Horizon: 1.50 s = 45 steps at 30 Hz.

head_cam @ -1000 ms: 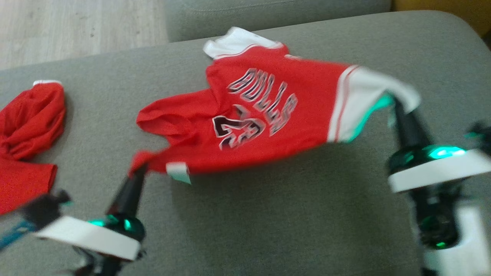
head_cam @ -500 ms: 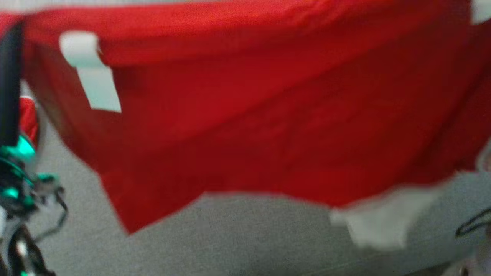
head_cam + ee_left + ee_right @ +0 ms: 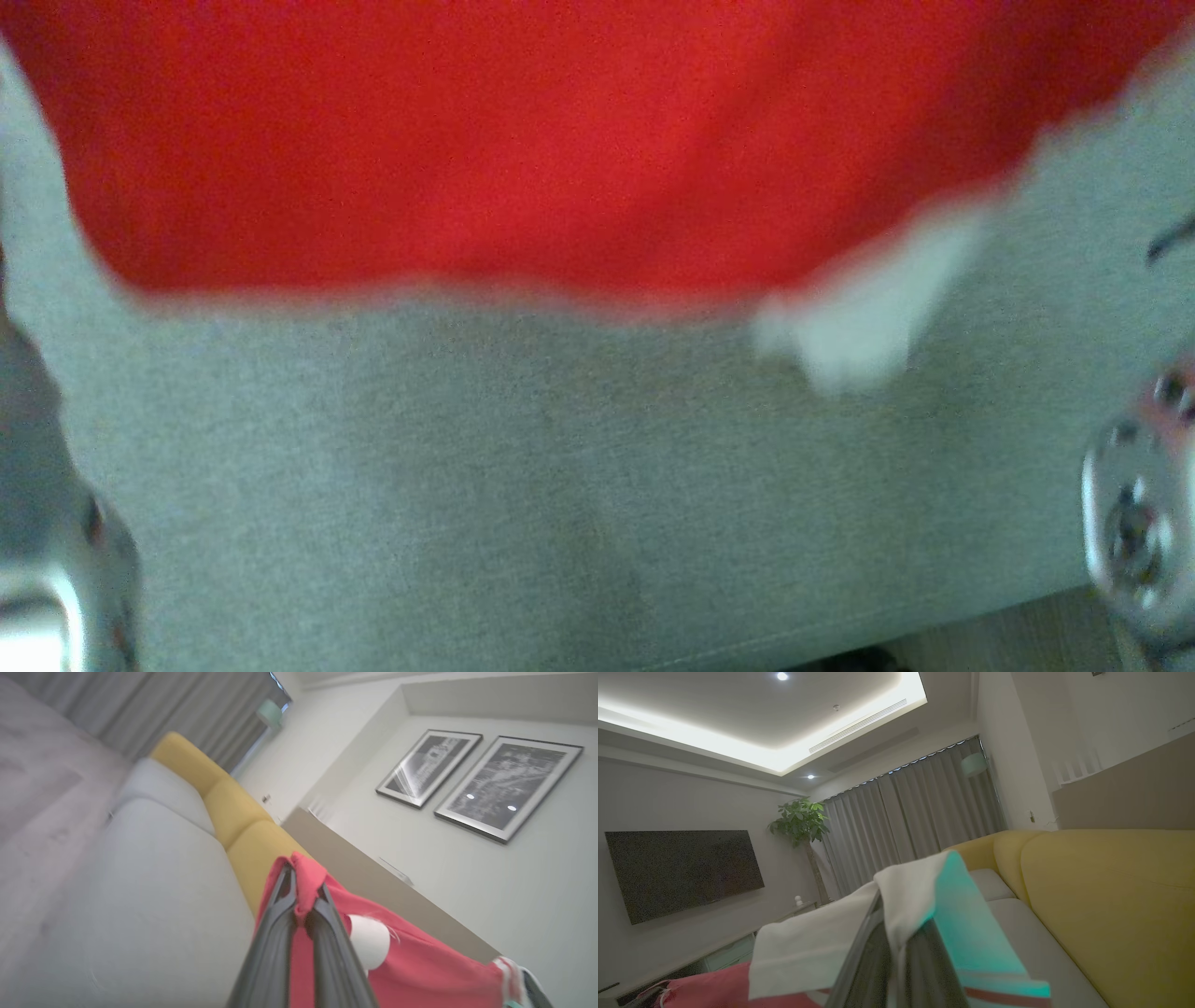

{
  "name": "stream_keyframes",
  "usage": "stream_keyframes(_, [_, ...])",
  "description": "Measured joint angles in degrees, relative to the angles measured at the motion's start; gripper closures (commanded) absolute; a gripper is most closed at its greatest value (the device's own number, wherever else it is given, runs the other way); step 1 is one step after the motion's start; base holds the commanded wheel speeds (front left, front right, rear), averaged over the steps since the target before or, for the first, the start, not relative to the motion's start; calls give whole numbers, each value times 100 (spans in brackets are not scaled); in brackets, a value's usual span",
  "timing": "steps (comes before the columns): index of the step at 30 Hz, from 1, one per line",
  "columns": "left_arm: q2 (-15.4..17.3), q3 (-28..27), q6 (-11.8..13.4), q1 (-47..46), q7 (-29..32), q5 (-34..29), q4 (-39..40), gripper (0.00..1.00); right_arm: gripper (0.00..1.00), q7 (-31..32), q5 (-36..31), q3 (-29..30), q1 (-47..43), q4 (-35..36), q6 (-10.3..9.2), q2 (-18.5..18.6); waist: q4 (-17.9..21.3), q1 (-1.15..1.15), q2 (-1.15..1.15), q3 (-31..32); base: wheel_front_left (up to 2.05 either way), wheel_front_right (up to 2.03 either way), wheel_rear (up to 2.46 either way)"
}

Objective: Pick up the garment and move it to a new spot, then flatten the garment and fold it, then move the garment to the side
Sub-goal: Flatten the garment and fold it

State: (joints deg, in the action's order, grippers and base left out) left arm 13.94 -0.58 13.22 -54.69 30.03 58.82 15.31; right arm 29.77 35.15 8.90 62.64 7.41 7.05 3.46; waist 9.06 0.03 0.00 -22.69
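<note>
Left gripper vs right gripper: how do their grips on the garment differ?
The left gripper pinches a red corner of the garment; the right gripper pinches its white edge. A small red tuft pokes above the left gripper's tips; white cloth drapes over the right gripper's tips. Shared: both are shut on the same garment, held above the grey sofa.
</note>
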Motion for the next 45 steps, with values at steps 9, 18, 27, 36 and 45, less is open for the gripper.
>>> stream_keyframes(9, [-118, 435, -1102, -2258, -1455, -890, -3038, 100, 100, -1860, -389, -87, 1869, -2570, 0, 1, -120, 0, 0, -826, 0, 0, 0])
stream_keyframes(18, [-43, 804, -1807, -1014, -1790, -982, -3674, 100, 100, -2494, 47, -1025, 133, -2564, 0, 2, -43, -3, 0, -698, 0, 0, 0])
stream_keyframes(27, [29, 938, -1934, 2409, -2215, -688, -2726, 100, 100, -2597, 32, -1432, -3060, -1981, 0, -3, 28, -4, 0, -208, 0, 0, 0])
stream_keyframes(36, [-99, 1163, -1917, 4392, -2628, -722, -1985, 100, 100, -2299, -250, -1134, -4847, -1322, 0, -34, -154, -5, 0, 308, 0, 0, 0])
stream_keyframes(45, [-324, 1533, -1779, 6033, -2913, -822, -1457, 100, 100, -2109, -448, -996, -6427, -719, 0, -81, -319, -4, 0, 840, 0, 0, 0])
